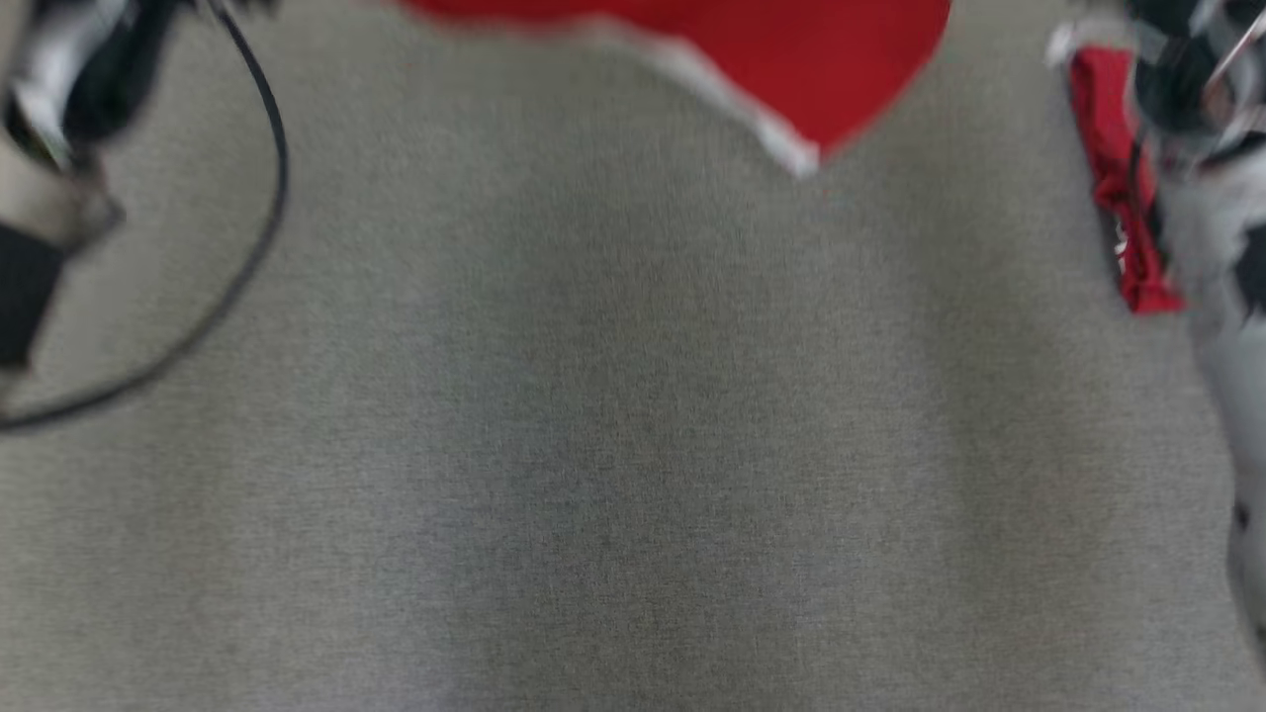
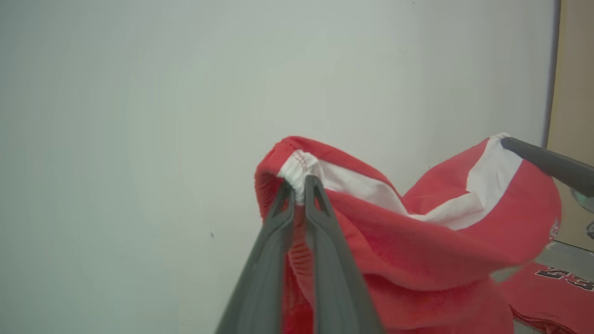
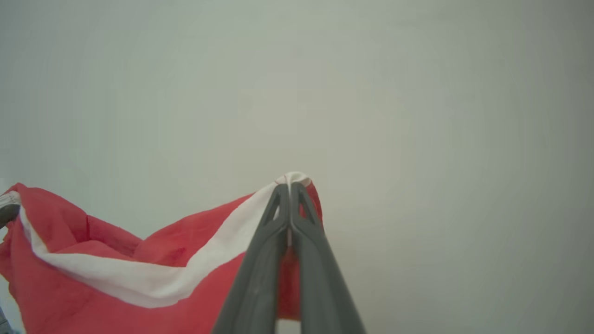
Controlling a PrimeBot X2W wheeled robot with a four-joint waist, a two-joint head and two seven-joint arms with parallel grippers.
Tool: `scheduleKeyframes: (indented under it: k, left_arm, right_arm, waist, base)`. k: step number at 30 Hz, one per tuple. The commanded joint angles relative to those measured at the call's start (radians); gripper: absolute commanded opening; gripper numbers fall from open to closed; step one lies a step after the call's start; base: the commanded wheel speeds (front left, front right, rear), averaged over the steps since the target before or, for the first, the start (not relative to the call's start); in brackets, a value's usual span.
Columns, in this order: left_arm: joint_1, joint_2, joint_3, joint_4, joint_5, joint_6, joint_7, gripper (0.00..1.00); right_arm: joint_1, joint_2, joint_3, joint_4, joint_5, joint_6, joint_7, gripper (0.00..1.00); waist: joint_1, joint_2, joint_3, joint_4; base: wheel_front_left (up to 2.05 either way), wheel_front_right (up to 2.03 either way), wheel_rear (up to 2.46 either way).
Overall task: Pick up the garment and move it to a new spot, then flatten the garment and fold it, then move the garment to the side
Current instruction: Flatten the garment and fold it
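Head view: your desk point(image 1: 613, 445) is grey and blurred. At the desk's far edge you see the garment point(image 1: 791, 59), red with a white hem. A narrow red fold of another garment sits at the desk's right side, against the right arm point(image 1: 1221, 257). Over the desk's left side the left arm point(image 1: 59, 119) shows, with a black cable point(image 1: 272, 188) looping off it.

Left wrist view: your left end effector point(image 2: 300, 184) is clamped on the garment point(image 2: 417, 241), with the white hem bunched between the fingertips. The cloth is held up off the desk in front of a pale wall point(image 2: 139, 116). Toward the desk's right, the right end effector point(image 2: 510, 144) pinches another stretch of the same hem. The cloth sags between the two grips. Another red garment with dark print point(image 2: 564, 277) lies down at the desk.

Right wrist view: your right end effector point(image 3: 290, 185) is closed tight on the white hem of the garment point(image 3: 116, 241), fingers pressed together. The cloth hangs away toward the desk's left, where a dark tip of the left end effector point(image 3: 7, 212) meets its far corner.
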Motion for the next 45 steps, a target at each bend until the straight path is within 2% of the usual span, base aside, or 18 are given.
scheduleKeyframes:
  k: [1,7,10,14,17,20,24,31,37,45]
  left_arm:
    - [-0.093,-0.005,-0.022,0.025,0.001,0.001,0.006,0.0]
    - [-0.325,-0.023,-0.076,0.131,-0.007,0.001,-0.023,0.0]
    - [-0.411,-0.028,-0.11,0.193,-0.019,0.001,-0.05,0.0]
    - [-0.454,-0.03,-0.163,0.258,-0.056,0.001,-0.094,0.0]
    - [-0.412,-0.027,-0.209,0.289,-0.089,0.001,-0.138,0.0]
    - [-0.326,-0.017,-0.259,0.286,-0.12,0.001,-0.191,0.0]
    - [-0.194,-0.003,-0.275,0.252,-0.133,0.001,-0.212,0.0]
    - [0.151,-0.003,-0.112,0.084,-0.019,0.008,-0.213,0.0]
    - [0.463,-0.051,0.015,-0.049,0.078,0.016,-0.213,0.0]
    - [0.784,-0.111,0.1,-0.146,0.198,0.009,-0.213,0.0]
  right_arm:
    - [-0.088,0.013,-0.015,0.037,-0.009,-0.003,0.008,0.0]
    - [-0.321,0.029,-0.051,0.17,-0.043,-0.003,-0.011,0.0]
    - [-0.414,0.034,-0.035,0.24,-0.076,-0.003,-0.032,0.0]
    - [-0.462,0.043,-0.015,0.31,-0.075,-0.003,-0.071,0.0]
    - [-0.437,0.056,0.006,0.346,-0.064,-0.003,-0.099,0.0]
    - [-0.361,0.056,0.044,0.368,-0.044,-0.003,-0.125,0.0]
    - [-0.24,0.044,0.079,0.348,-0.022,-0.003,-0.139,0.0]
    - [0.067,0.019,0.06,0.191,-0.015,-0.003,-0.144,0.0]
    - [0.359,0.013,0.033,0.035,-0.031,-0.003,-0.144,0.0]
    - [0.674,0.021,-0.002,-0.108,-0.049,-0.003,-0.144,0.0]
  waist:
    - [-0.0003,-0.0002,0.151,-0.033]
    - [-0.0003,-0.0002,0.232,-0.041]
    - [-0.0003,-0.0002,0.272,-0.045]
    - [-0.0003,-0.0002,0.305,-0.049]
    - [-0.0003,-0.0002,0.314,-0.053]
    - [-0.0003,-0.0002,0.308,-0.053]
    - [-0.0003,-0.0002,0.282,-0.047]
    - [-0.0003,-0.0002,0.193,-0.04]
    - [-0.0003,-0.0002,0.1,-0.027]
    - [-0.0003,-0.0002,0.0,-0.03]
  base:
    - [0.0,0.0,0.0]
    - [0.0,0.0,0.0]
    - [0.0,0.0,0.0]
    - [0.0,0.0,0.0]
    - [0.0,0.0,0.0]
    - [0.0,0.0,0.0]
    - [0.0,0.0,0.0]
    - [0.0,0.0,0.0]
    - [0.0,0.0,0.0]
    - [0.0,0.0,0.0]
